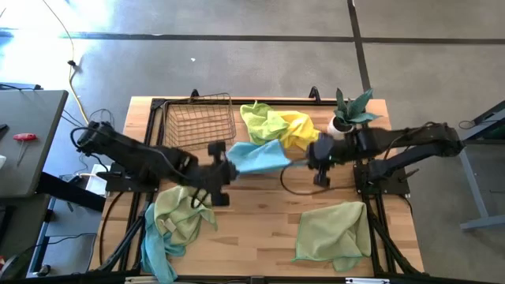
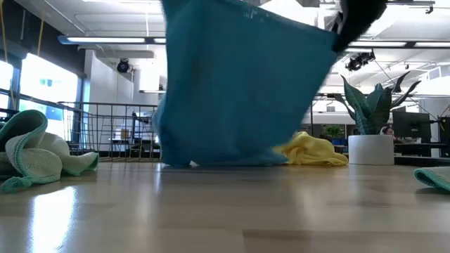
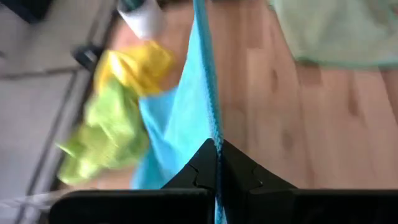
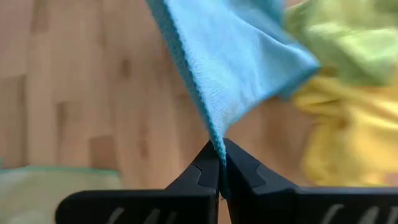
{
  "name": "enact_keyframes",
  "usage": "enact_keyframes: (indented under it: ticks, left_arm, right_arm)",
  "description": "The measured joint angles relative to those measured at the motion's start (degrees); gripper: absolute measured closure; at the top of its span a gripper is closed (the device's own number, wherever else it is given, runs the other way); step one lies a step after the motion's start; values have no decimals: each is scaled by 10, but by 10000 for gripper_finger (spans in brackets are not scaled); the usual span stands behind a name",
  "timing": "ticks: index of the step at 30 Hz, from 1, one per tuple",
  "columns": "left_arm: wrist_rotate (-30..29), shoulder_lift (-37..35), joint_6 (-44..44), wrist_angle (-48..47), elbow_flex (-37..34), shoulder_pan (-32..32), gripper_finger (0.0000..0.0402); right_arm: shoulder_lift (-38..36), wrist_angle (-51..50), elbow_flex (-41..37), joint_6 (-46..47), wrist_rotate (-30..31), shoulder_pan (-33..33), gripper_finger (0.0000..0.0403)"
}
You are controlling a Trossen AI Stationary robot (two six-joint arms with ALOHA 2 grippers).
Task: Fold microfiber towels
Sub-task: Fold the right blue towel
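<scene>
While I hold the blue towel (image 1: 257, 156) stretched above the surface (image 1: 260, 225) | left gripper (image 3: 217, 163) fingers clamped on 1 edge | right gripper (image 4: 221, 163) fingers clamped on the opposite edge.

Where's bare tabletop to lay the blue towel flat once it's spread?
Best patch: centre front of the table, between the pale green towel on the right and the bunched green and teal towels on the left. The back edge is crowded: wire basket, lime and yellow towels, potted plant. Both hands grip the blue towel.
</scene>
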Motion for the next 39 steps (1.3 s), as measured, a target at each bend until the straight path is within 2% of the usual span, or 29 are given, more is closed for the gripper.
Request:
enact_keyframes:
  ticks: [4, 8, 12, 17, 22, 27, 32, 36, 39]
  left_arm:
    - [12, 32, -67, 12, -39, -38, 401]
    - [14, 78, -99, 24, -57, -67, 401]
    - [29, 133, -113, 47, -58, -84, 401]
    - [78, 191, -109, 106, -58, -92, 401]
    - [153, 220, -108, 152, -58, -93, 402]
    - [190, 217, -122, 155, -58, -95, 401]
    - [267, 211, -127, 175, -58, -93, 401]
    - [293, 211, -119, 179, -58, -92, 401]
    - [327, 211, -119, 186, -58, -92, 401]
  right_arm:
    - [0, 64, -63, 65, -35, 53, 403]
    - [0, 127, -107, 129, -74, 104, 403]
    - [1, 157, -122, 184, -91, 149, 403]
    - [10, 172, -123, 229, -89, 189, 403]
    - [41, 176, -123, 243, -90, 214, 403]
    - [89, 184, -123, 236, -97, 221, 403]
    - [130, 200, -122, 217, -147, 221, 403]
    - [136, 203, -121, 188, -158, 220, 403]
    - [131, 216, -121, 179, -202, 214, 403]
